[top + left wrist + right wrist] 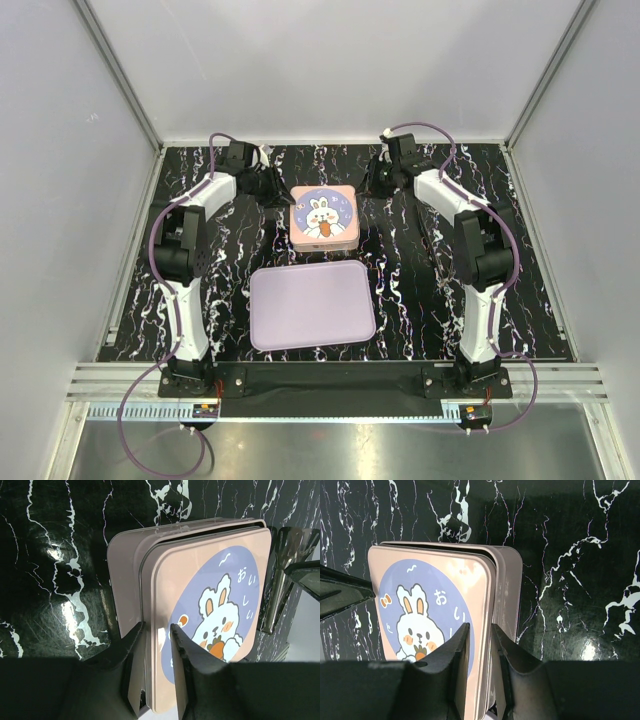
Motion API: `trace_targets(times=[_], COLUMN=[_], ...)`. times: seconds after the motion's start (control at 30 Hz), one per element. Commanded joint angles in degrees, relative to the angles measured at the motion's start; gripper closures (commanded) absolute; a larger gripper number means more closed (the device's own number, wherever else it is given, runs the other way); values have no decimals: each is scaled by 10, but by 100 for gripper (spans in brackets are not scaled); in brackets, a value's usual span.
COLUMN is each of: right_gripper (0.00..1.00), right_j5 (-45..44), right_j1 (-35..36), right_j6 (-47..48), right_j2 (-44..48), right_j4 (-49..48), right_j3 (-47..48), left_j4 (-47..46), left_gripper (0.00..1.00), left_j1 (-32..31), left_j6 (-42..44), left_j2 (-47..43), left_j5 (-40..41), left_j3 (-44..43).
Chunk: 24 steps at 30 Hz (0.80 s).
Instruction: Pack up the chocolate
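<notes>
The top external camera sits high behind the arm bases, looking down and forward over the whole tabletop [420,300]. Each wrist camera peers along its own jaws at very close range, from opposite sides (one view mirrors the other). All three views share the tin lid [323,216].
</notes>
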<state>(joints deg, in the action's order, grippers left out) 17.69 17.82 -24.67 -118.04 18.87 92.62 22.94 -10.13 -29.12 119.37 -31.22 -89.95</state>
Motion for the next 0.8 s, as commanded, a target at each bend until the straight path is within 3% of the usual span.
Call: trace_targets(times=[0.0,0.77], right_gripper=[70,73], right_j5=[6,24], right_j1=[9,20], right_j6=[-5,-3], right_j2=[4,-24], right_j4=[-2,-11], right_j3=[1,5], left_j4=[-22,-40], left_gripper=[71,78], left_j1=[3,1], left_j6=[3,-15], left_j2=[-4,5], left_j5=[-19,-29], left_j3=[2,4])
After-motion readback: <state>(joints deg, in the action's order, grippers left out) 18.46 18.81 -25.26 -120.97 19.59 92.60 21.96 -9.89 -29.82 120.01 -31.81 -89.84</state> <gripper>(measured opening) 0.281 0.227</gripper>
